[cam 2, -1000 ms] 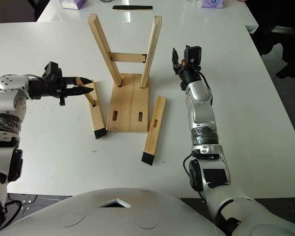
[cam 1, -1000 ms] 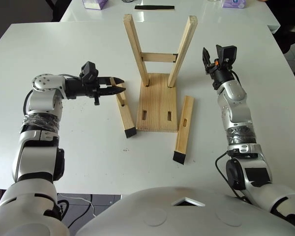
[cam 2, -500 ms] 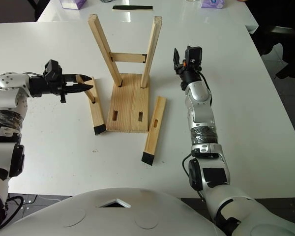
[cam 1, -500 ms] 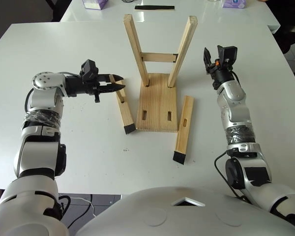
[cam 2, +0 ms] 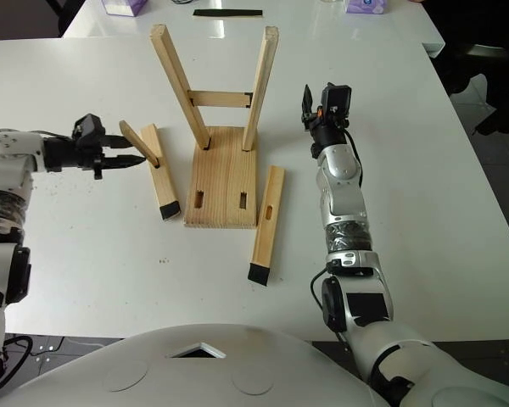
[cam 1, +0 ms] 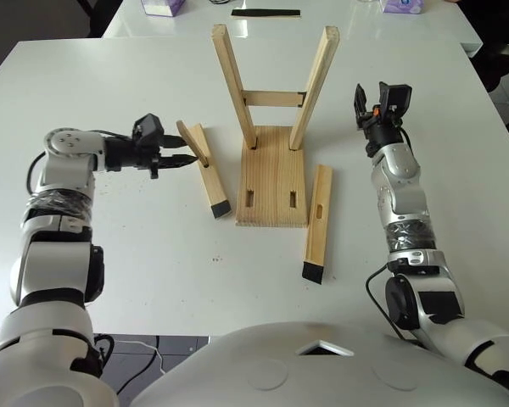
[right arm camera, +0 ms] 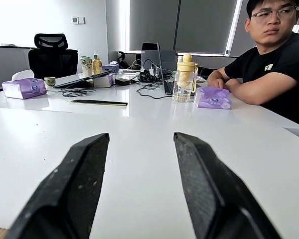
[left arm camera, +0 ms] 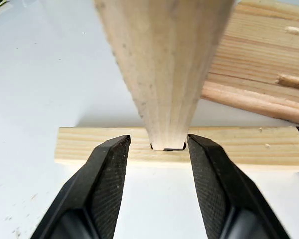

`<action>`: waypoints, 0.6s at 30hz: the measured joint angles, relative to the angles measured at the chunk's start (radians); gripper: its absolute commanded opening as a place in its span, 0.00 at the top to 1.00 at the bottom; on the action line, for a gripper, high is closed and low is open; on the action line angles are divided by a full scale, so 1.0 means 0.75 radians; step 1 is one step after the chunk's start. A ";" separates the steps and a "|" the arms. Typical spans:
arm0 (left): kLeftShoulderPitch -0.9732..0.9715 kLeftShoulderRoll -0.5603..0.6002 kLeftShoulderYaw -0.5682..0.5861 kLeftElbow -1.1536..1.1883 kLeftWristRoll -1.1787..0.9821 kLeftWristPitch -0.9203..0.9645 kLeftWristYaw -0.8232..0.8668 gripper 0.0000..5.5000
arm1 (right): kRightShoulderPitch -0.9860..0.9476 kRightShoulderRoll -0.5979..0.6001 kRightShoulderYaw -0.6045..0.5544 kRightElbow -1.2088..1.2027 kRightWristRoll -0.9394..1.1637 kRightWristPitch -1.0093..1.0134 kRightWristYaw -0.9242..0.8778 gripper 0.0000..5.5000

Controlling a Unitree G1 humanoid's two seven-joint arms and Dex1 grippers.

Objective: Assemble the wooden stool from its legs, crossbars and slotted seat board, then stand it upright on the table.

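The slotted seat board [cam 1: 272, 176] lies flat mid-table. Two legs [cam 1: 234, 85] [cam 1: 316, 85] stand in its far slots, joined by a crossbar [cam 1: 276, 98]. A loose leg [cam 1: 214, 185] with a black tip lies along the board's left side, and another loose leg [cam 1: 317, 222] lies on its right. My left gripper [cam 1: 183, 158] is left of the board, part open around a short crossbar [cam 1: 192, 141] that tilts up over the left leg's far end; this crossbar [left arm camera: 162, 59] sits between the black fingers [left arm camera: 109, 174]. My right gripper [cam 1: 371, 95] hangs open, raised right of the standing legs.
A second white table behind carries a black strip [cam 1: 266, 13], purple tissue packs [cam 1: 163, 7] [cam 1: 401, 6], a bottle [right arm camera: 183, 77] and laptops. The white table [cam 1: 153, 271] has bare room in front of the board and at both sides.
My left gripper has drawn back to the left, and the short crossbar now stands in the left leg's slot, let go. The left loose leg shifted slightly. The right arm barely moved.
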 measured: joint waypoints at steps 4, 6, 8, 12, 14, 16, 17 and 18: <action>0.164 0.073 0.082 -0.163 -0.046 0.039 -0.002 0.61 | 0.028 -0.002 -0.010 -0.017 0.001 0.000 -0.014 0.56; 0.261 0.094 0.128 -0.276 -0.084 0.091 0.008 0.61 | 0.041 -0.005 -0.020 -0.037 0.001 0.000 -0.024 0.56; 0.351 0.100 0.197 -0.402 -0.110 0.149 0.087 0.61 | 0.059 -0.008 -0.028 -0.052 0.000 0.001 -0.027 0.56; 0.403 0.059 0.385 -0.599 -0.138 0.292 0.478 0.61 | 0.078 -0.011 -0.049 -0.078 0.001 0.002 -0.037 0.56; 0.401 -0.029 0.475 -0.759 -0.183 0.401 0.707 0.61 | 0.082 -0.011 -0.052 -0.092 0.001 0.002 -0.039 0.56; 0.400 -0.149 0.515 -0.939 -0.231 0.501 0.905 0.61 | 0.084 -0.013 -0.054 -0.095 0.001 0.003 -0.041 0.56; 0.401 -0.237 0.519 -1.062 -0.258 0.566 1.031 0.61 | 0.085 -0.015 -0.056 -0.096 0.001 0.005 -0.041 0.56; 0.401 -0.325 0.516 -1.165 -0.279 0.617 1.130 0.61 | 0.085 -0.017 -0.056 -0.096 0.001 0.007 -0.041 0.56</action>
